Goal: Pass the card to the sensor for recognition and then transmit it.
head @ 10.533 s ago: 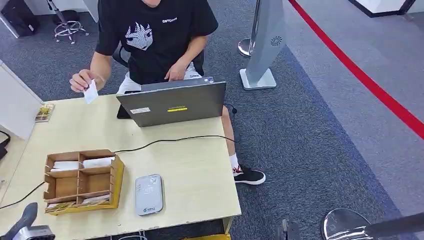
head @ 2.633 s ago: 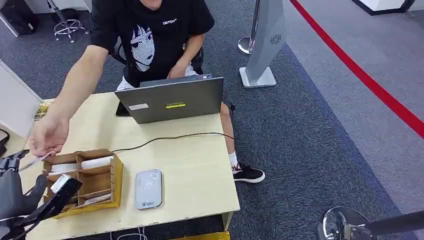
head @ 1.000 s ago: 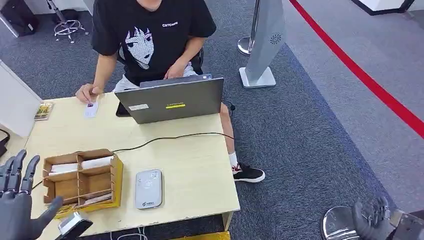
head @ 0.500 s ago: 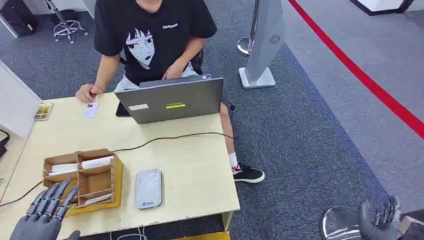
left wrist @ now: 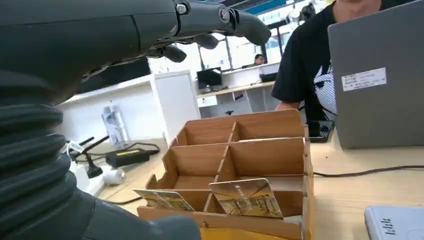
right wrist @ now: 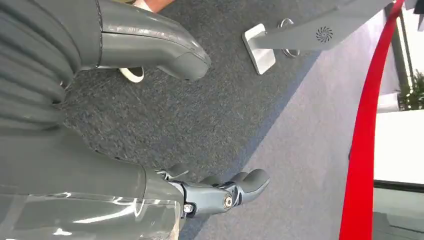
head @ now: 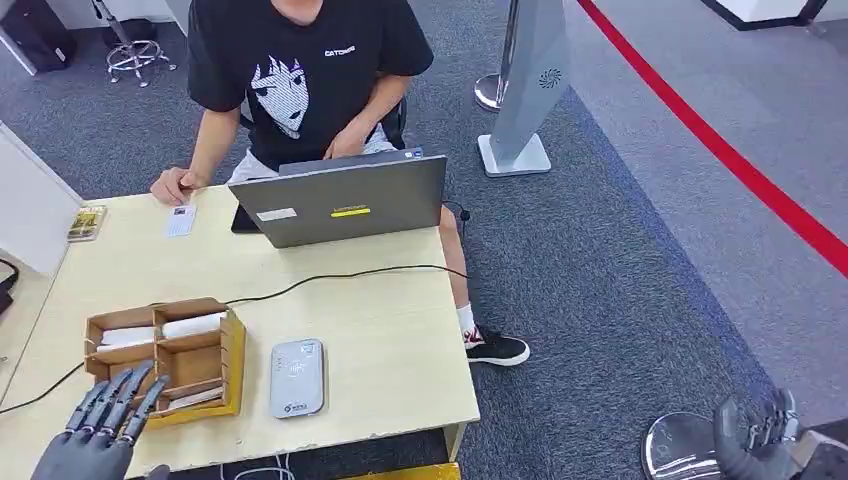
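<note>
A white card (head: 181, 219) lies on the far left of the table, beside the seated person's hand (head: 173, 186). The grey card sensor (head: 297, 377) lies flat near the table's front edge. My left hand (head: 95, 432) hovers at the front left corner with its fingers spread and nothing in it, just short of the wooden box (head: 165, 355). In the left wrist view that hand (left wrist: 75, 50) arches over the box (left wrist: 240, 165), where two cards (left wrist: 245, 197) lean in the nearest cells. My right hand (head: 755, 437) hangs empty over the carpet, right of the table.
A grey laptop (head: 345, 198) stands open at the back of the table (head: 390, 320), in front of the person. A black cable (head: 340, 278) crosses the tabletop. A silver stanchion base (head: 675, 450) is by my right hand, and a red barrier belt (head: 740, 170) runs at right.
My left hand came down from a raised pose at the far left to the table's front corner and edged toward the box. The card stayed on the table.
</note>
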